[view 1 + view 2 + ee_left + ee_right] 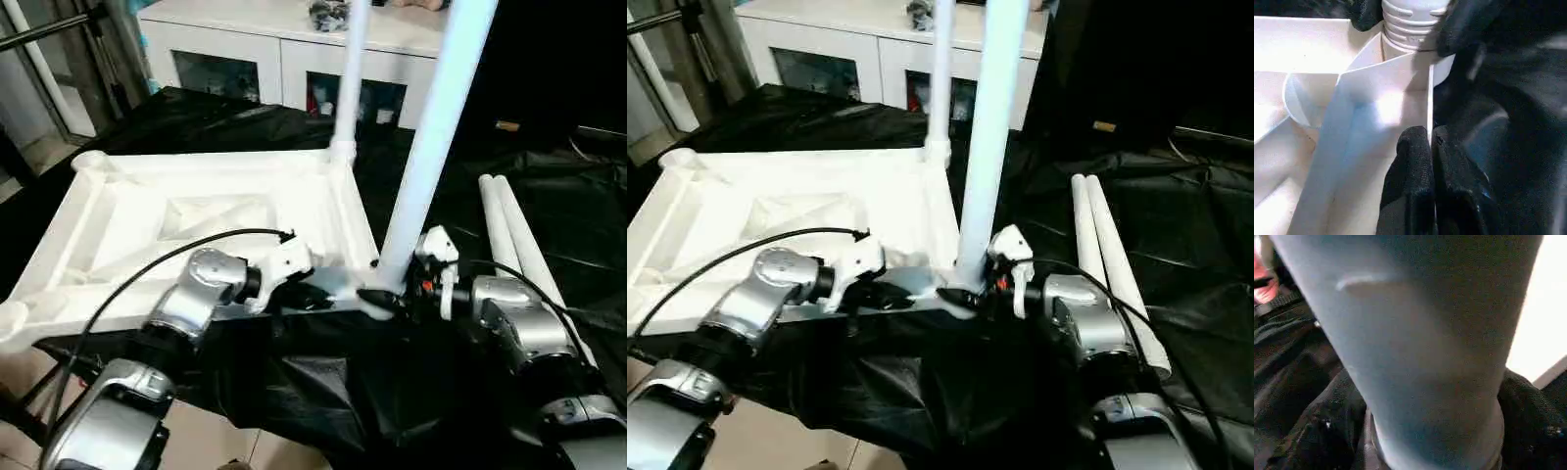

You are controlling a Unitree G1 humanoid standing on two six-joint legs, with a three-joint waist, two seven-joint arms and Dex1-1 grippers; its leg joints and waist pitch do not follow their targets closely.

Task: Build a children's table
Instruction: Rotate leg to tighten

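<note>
The children's table top point(196, 220) lies upside down on a work surface draped in black sheeting point(323, 392), its ribbed underside facing up and round sockets showing at the corners. At the left, the robot's left gripper point(1431, 147) reaches in along the near edge of the top, its two black fingers point(1410, 176) pressed together on the thin white rim wall point(1429, 103) of that edge, just beside the near right corner socket. A black cable point(167, 259) arcs over the silver left forearm point(196, 294).

At the far right corner of the top, one white leg point(351, 78) stands upright in its socket. Nearer the camera, a second leg point(431, 147) rises from the near right corner, tilted slightly to the right, its ribbed lower end point(1410, 24) seated at the socket. The right gripper point(384, 294) sits at the base of this leg, its black fingers point(1327, 431) spread to either side of the tube; whether they press on it cannot be told.

Farther right, two more white legs point(519, 245) lie side by side on the black sheeting, touching each other and well apart from the top. Behind the scene stands a white cabinet point(255, 44) with glass doors.
</note>
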